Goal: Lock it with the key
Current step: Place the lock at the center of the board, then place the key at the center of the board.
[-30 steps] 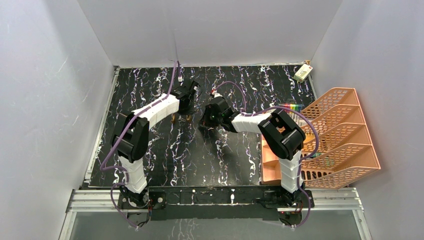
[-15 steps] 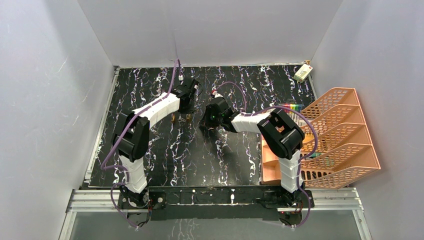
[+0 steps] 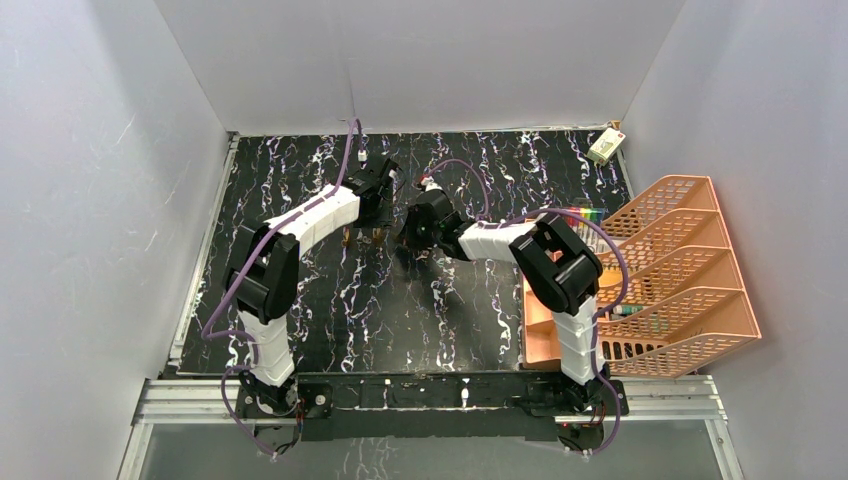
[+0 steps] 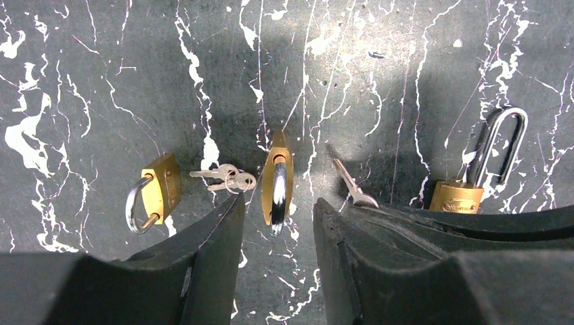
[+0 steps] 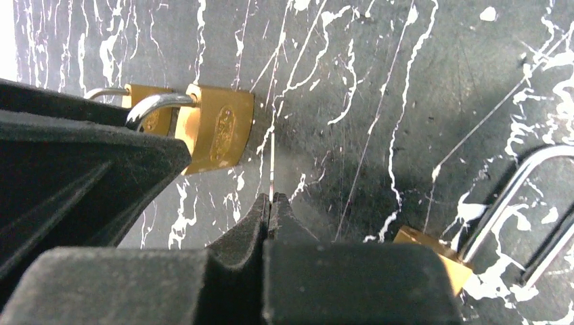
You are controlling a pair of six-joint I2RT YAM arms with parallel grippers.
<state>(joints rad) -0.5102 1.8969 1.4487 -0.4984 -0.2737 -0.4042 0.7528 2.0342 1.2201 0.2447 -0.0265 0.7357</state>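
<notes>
In the left wrist view my left gripper [image 4: 278,210] is open, and a brass padlock [image 4: 278,181] stands on edge just between its fingertips, apart from both. A smaller brass padlock [image 4: 154,193] with a key ring [image 4: 223,177] lies to its left. A long-shackle padlock [image 4: 474,179] lies at the right. My right gripper [image 5: 271,202] is shut on a thin key [image 5: 271,169], seen edge-on, pointing at the brass padlock [image 5: 218,132]. In the top view both grippers, left [image 3: 372,215] and right [image 3: 412,238], meet mid-table.
An orange file rack [image 3: 660,280] stands at the table's right edge with coloured pens [image 3: 582,213] behind it. A small white box [image 3: 605,146] sits in the back right corner. The long-shackle padlock [image 5: 433,254] lies close to my right fingers.
My right gripper has shifted slightly left, toward the left gripper and the padlock. The left arm has barely moved.
</notes>
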